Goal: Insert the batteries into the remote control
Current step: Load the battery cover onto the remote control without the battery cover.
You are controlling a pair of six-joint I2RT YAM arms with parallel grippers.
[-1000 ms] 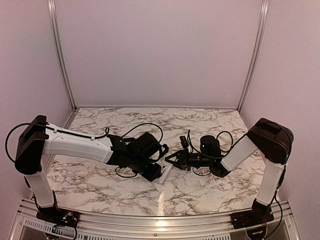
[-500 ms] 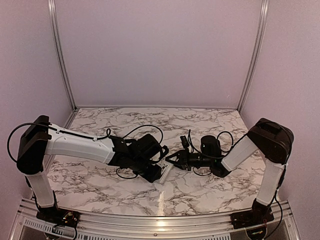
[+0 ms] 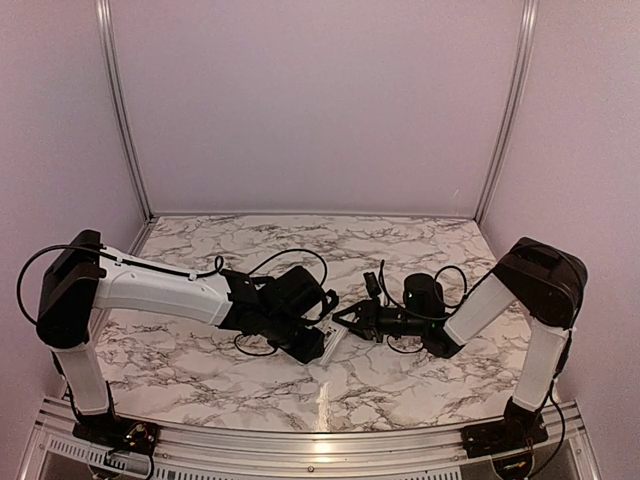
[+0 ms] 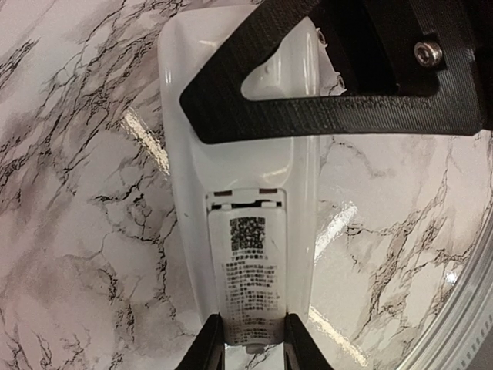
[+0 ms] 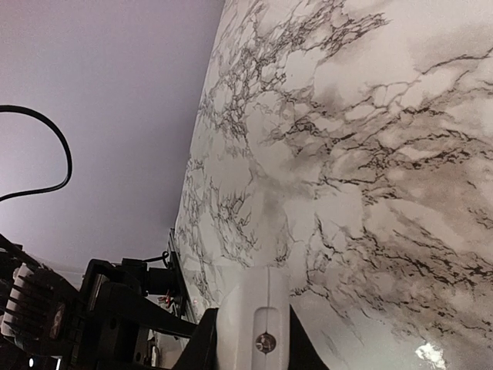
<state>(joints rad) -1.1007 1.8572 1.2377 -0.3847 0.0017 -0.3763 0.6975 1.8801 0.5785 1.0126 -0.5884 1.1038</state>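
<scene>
The remote control point(image 4: 254, 193) lies a little toward the near edge from the middle of the marble worktop point(image 3: 400, 250), with its back side up. It is held at both ends. The left gripper point(image 4: 253, 351) is clamped on the end that carries the labelled cover point(image 4: 248, 285). The right gripper point(image 5: 251, 347) appears closed on the opposite end, with one black finger lying across the white back. The cover has slid partly out, and I see no batteries in any view, so I judge that opening the slot is the step in hand. To do it well, the right gripper should hold firm without twisting, and the left one should slide the cover straight along the body, not lift it. Compared with one second ago little differs: both wrists have shifted slightly and the remote control stays at the same spot between them.
</scene>
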